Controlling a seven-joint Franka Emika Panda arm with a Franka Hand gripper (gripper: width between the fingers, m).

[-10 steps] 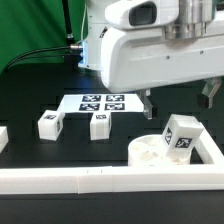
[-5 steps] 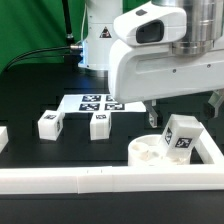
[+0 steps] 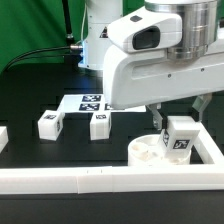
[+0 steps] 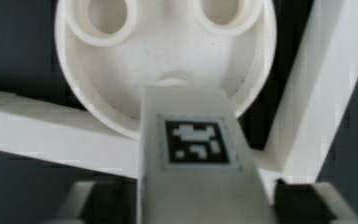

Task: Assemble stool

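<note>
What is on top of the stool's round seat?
One tagged leg stands on the seat, flanked by the open gripper. Two empty recesses show; the leg hides where its base sits.

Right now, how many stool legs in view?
3. Left leg and middle leg sit on the table near the marker board. Third leg stands at the seat, between the gripper fingers. None seems hidden.

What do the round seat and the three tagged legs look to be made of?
Seat: matte white plastic, apparently; even colour, smoothly moulded recesses. Legs: seemingly the same matte white plastic, blocky with crisp edges. Their black-and-white tags look printed; stuck on or not, I cannot tell.
</note>
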